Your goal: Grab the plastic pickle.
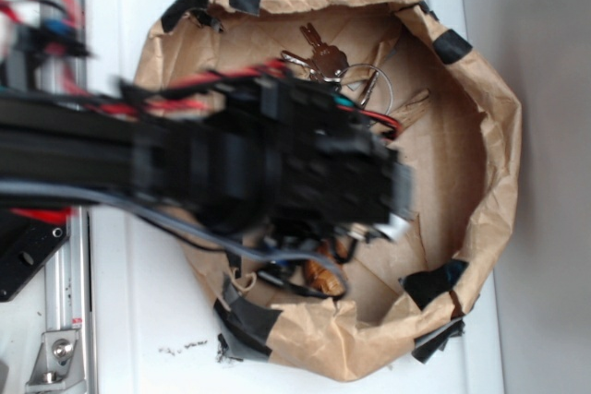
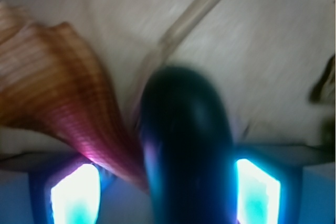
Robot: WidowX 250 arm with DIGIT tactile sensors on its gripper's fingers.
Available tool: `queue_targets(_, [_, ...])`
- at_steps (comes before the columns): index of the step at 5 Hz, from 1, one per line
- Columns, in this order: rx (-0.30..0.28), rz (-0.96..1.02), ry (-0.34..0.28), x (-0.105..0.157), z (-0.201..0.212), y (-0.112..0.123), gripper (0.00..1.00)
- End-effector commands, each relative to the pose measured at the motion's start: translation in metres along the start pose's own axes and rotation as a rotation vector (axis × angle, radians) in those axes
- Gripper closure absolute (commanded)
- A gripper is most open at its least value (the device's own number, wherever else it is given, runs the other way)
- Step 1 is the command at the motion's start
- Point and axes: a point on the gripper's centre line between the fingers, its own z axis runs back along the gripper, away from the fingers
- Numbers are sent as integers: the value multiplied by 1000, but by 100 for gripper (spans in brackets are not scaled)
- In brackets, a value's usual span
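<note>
Item: plastic pickle [image 2: 186, 145], lying between the fingers [image 2: 76, 195] of the gripper [image 2: 168, 192], seashell [image 2: 58, 114] touching at its 9 o'clock, inside the paper bag [image 1: 480, 136]. Jaws stood apart, straddling it. Step: grasp approach. Next, probably: close without pinching the shell.

My exterior view is bright and even, but the arm [image 1: 212, 168] smears with motion blur. The wrist view is dim and soft all over; the pickle [image 2: 186, 145] is out of focus, and the finger pads [image 2: 76, 195] glare white-cyan.
</note>
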Motion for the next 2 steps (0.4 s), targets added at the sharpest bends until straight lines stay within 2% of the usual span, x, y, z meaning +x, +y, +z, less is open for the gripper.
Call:
queue_targets(1, [14,71,-13,10,4,20,100])
queue_targets(2, [15,62,-36,3,19,20,100])
